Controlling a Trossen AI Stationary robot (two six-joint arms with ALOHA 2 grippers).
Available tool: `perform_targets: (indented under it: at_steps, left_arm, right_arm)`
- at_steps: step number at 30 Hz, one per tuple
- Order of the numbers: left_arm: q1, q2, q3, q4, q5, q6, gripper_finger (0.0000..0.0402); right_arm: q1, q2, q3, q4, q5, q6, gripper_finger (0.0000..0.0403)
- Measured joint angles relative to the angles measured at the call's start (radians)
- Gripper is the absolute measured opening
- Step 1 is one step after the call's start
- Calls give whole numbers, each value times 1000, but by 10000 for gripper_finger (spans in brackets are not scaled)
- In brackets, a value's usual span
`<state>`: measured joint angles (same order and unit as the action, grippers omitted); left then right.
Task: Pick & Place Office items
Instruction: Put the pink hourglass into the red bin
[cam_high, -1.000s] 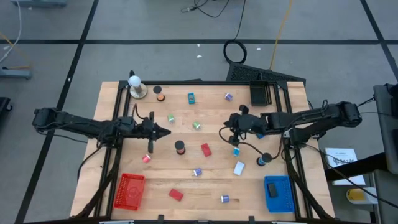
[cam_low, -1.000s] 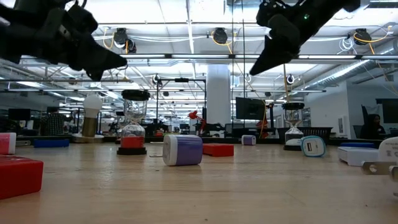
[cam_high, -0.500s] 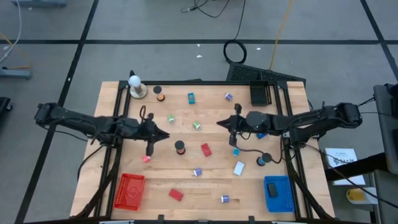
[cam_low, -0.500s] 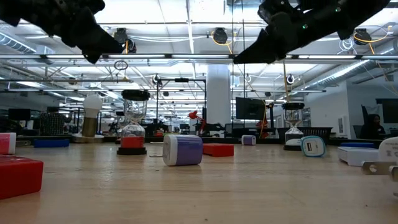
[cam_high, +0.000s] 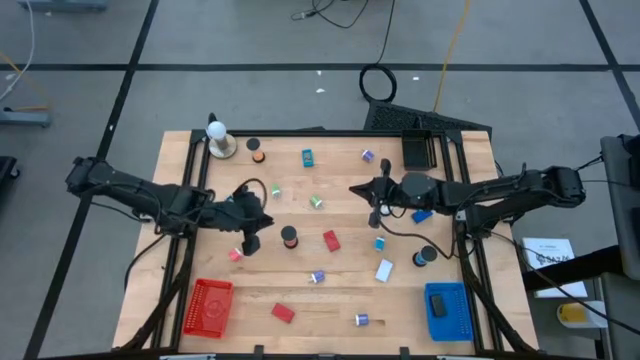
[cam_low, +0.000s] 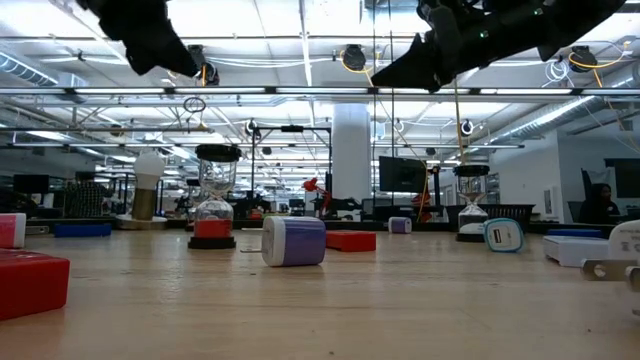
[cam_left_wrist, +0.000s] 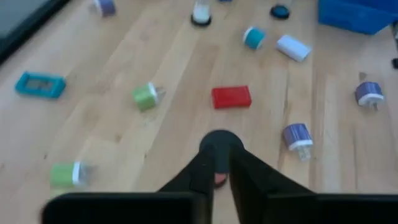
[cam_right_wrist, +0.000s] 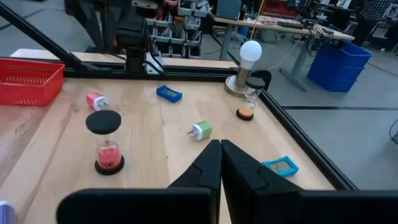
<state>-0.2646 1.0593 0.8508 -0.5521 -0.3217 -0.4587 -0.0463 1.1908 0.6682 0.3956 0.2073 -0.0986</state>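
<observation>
Office items lie scattered over the worktop (cam_high: 190, 150), none lifted yet. The left gripper (cam_high: 262, 215) hangs left of the middle, fingers a narrow slit and empty, aimed at the red-sand timer (cam_high: 289, 237); next it must widen and drop. The right gripper (cam_high: 356, 190), shut and empty, hovers right of centre. I count two red blocks (cam_high: 331, 240), two green plugs (cam_high: 316, 201), one red basket (cam_high: 209, 305) and one blue basket (cam_high: 447, 311) at the near corners.

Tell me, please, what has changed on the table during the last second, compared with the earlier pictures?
Both arms moved, and nothing was taken or let go. Seen from above, the left gripper swung slightly toward the red basket side and now hangs near the red sand timer. The right gripper drew away from the blue basket side. In the low view both rose. All the small items lie as before.
</observation>
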Motion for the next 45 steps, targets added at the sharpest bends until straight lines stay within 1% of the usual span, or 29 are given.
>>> perform_targets:
  at_steps: [5, 7, 9, 11, 14, 19, 21, 24, 27, 32, 35, 37, 40, 42, 45]
  left_arm:
    - [0, 130, 132, -188, 16, -96, 127]
    - [0, 171, 184, -220, 30, -113, 154]
    - [0, 206, 226, -232, 76, -91, 177]
    - [0, 237, 264, -228, 124, -59, 194]
    - [1, 277, 299, -238, 147, -61, 203]
    - [45, 366, 305, -268, 152, -108, 197]
    - [68, 398, 305, -259, 182, -117, 201]
    - [90, 446, 305, -249, 198, -91, 225]
    - [104, 475, 305, -253, 198, -45, 264]
    - [113, 480, 305, -243, 191, 6, 330]
    - [113, 481, 305, -217, 190, 13, 359]
    - [107, 483, 305, -202, 187, 27, 371]
    - [104, 515, 306, -189, 145, 38, 381]
    - [105, 542, 305, -200, 123, 48, 382]
    - [113, 580, 305, -194, 121, 65, 379]
  right_arm:
    - [0, 0, 0, -28, 0, 0, 1]
    - [0, 0, 0, -28, 0, 0, 1]
    - [0, 0, 0, -29, 0, 0, 1]
    - [0, 0, 0, -29, 0, 0, 1]
    - [0, 0, 0, -27, 0, 0, 1]
    - [0, 0, 0, -27, 0, -1, 1]
    - [0, 0, 0, -28, 0, -1, 1]
    - [0, 0, 0, -30, 0, 0, 1]
    - [0, 0, 0, -31, 0, 0, 1]
    - [0, 0, 0, -34, 0, 0, 1]
    - [0, 0, 0, -35, 0, 0, 1]
    - [0, 0, 0, -35, 0, 0, 1]
    - [0, 0, -3, -27, 0, 0, 1]
    - [0, 0, -13, -18, 0, -1, 1]
    - [0, 1, -20, -23, 0, -2, 1]
